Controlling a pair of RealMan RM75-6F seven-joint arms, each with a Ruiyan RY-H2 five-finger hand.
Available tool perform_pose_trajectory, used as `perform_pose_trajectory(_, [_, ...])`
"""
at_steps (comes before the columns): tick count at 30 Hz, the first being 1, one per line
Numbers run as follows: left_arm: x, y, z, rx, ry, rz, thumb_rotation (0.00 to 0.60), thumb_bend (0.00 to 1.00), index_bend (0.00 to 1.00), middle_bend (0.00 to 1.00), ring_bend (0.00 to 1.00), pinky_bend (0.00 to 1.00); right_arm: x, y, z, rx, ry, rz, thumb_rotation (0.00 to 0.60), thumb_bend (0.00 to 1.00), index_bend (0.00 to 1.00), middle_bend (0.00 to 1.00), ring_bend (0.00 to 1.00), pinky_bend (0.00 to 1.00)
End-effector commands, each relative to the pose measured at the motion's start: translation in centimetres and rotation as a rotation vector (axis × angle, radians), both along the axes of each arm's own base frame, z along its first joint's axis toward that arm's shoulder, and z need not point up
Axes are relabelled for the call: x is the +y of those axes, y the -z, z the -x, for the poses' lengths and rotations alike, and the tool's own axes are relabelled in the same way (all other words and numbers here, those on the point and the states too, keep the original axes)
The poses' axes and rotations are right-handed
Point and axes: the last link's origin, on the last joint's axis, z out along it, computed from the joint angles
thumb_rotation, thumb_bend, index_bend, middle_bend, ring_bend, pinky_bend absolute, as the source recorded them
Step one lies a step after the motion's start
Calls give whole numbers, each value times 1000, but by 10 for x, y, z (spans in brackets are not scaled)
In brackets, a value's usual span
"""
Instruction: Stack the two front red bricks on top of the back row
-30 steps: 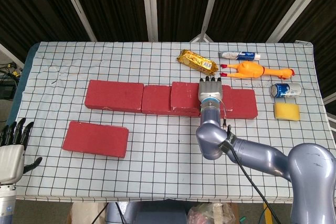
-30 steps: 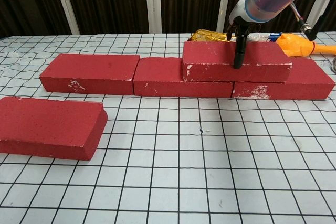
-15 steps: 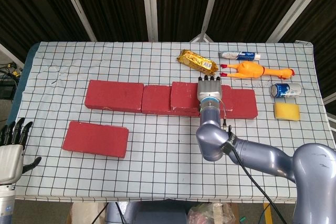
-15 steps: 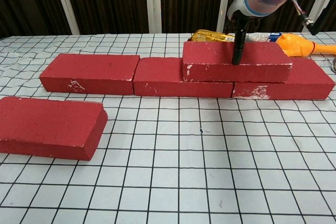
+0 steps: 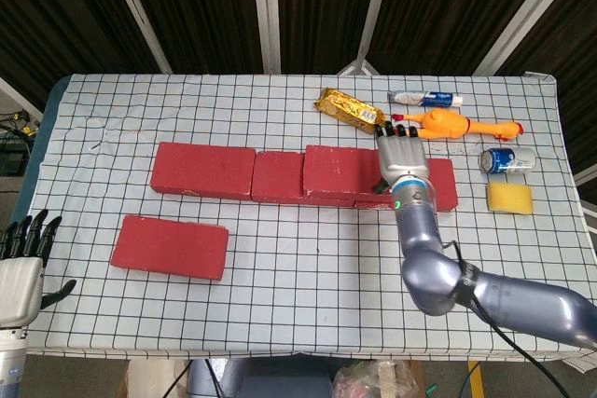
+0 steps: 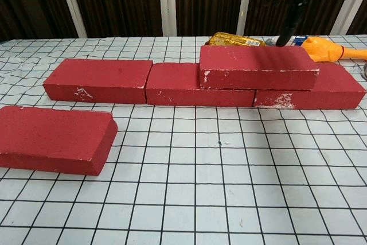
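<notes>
Your right hand has lifted off the stacked brick and drifted right since a second ago; its fingers are spread flat above the brick's right end, holding nothing, and in the chest view only dark fingertips hang blurred above the top face.

From the left: your left hand, grey-backed with black fingers fanned apart and empty, sits off the table's near-left corner, unmoved. The white cloth with a black grid lies flat over the table. The lone front red brick, a coarse, matt rectangular block with rounded edges, lies flat near the left front, where it was. Behind it runs the back row of red bricks, end to end, their faces scuffed with white chips. The stacked red brick rests level on that row, bridging the seam between the middle and right bricks, its position unchanged.

Further back and right lie a crinkled gold foil snack packet, a white tube, an orange rubber chicken, a blue drink can on its side, and a yellow sponge.
</notes>
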Motion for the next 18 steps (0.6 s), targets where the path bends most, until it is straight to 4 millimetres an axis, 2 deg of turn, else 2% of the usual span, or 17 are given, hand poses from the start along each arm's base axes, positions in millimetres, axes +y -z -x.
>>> perform_pose_trajectory(1, [-2,3,-3,-14,17,22,600,0,102,0,0,32,58,-43,65,-98,-17,88,600,189,47,0,0,0])
perform_pose_trajectory(2, [-2,6,-5,-20,27,38,600,0,101,0,0,32,85,-50,84,-121,-26,95,600,189,48,0,0,0])
perform_pose_trajectory(3, [-2,6,-6,-21,30,43,600,0,100,0,0,32,100,-54,93,-137,-61,106,600,190,48,0,0,0])
perform_pose_trajectory(8, [-3,11,-9,-17,44,55,600,0,98,0,0,34,154,-56,136,-149,-163,141,600,190,47,0,0,0])
perform_pose_trajectory(12, [-4,15,-12,-33,52,61,600,0,96,0,0,48,190,-50,157,-152,-202,158,600,189,47,0,0,0])
perform_pose_trajectory(18, [-1,20,-22,-70,67,111,600,0,84,0,0,36,226,-38,175,-186,-197,181,600,190,47,0,0,0])
